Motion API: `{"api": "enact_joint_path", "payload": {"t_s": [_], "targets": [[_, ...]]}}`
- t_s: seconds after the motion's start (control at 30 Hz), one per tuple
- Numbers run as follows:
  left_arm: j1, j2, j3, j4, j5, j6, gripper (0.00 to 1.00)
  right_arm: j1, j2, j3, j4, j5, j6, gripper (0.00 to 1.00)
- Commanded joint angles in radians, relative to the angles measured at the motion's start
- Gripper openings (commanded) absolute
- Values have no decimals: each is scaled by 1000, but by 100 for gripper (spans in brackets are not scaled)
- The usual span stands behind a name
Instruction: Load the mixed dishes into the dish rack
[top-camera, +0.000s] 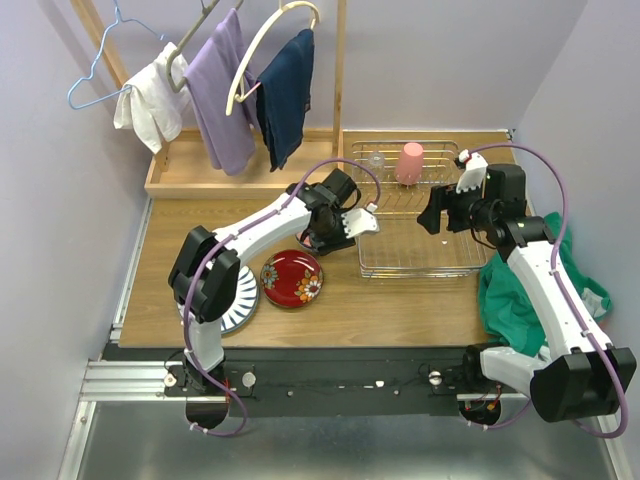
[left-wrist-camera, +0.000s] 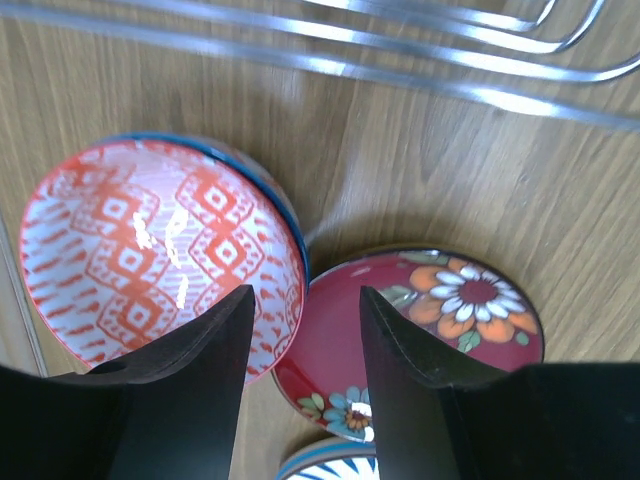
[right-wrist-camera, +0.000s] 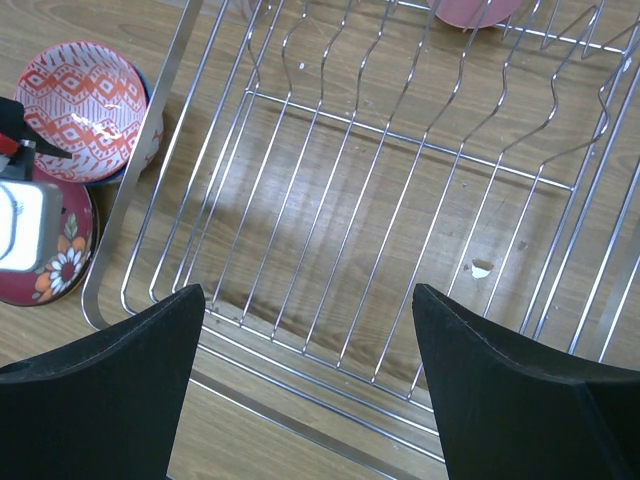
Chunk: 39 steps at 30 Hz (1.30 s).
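The red-pink bowl (left-wrist-camera: 150, 250) sits nested in a blue-rimmed bowl (left-wrist-camera: 296, 226) on the table, just left of the dish rack (top-camera: 415, 262). My left gripper (left-wrist-camera: 305, 335) is open and empty just above them, with the bowl's right rim between its jaws. The red floral plate (left-wrist-camera: 450, 310) lies beside the bowls, and the striped plate (top-camera: 238, 300) lies left of it under the left arm. The pink cup (top-camera: 409, 163) stands upside down in the rack's far part. My right gripper (right-wrist-camera: 310, 330) is open and empty above the rack's wire bottom (right-wrist-camera: 400, 190). The red-pink bowl also shows in the right wrist view (right-wrist-camera: 85, 95).
A wooden clothes-rack tray (top-camera: 200, 178) with hanging garments (top-camera: 225, 90) stands at the back left. A green cloth (top-camera: 520, 295) lies right of the rack under the right arm. A small clear glass (top-camera: 376, 160) stands in the rack beside the cup.
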Motion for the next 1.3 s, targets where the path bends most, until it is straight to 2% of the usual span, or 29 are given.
{"api": "enact_joint_path", "payload": {"t_s": [0.0,0.27,0.4,0.6,0.67,0.8,1.0,1.27], "targets": [[31,16,-10,-53,-94,10,54,-7,-3,-8,19,-19,12,92],[80,38,-17,-41,-108,33,52,-12,1,-22,30,-28,17,92],[86,42,-19,-47,-92,36,47,-13,7,-21,36,-28,17,92],[86,27,-42,-61,-67,53,46,-15,14,-21,42,-31,44,92],[86,27,-42,-59,-65,53,43,-15,14,-24,45,-31,48,92],[88,35,-17,-70,-61,45,29,-15,12,-27,48,-31,49,91],[86,27,19,-105,-44,33,18,-17,3,-38,51,-29,54,91],[88,7,47,-136,-44,21,9,-20,-9,-62,67,-31,61,91]]}}
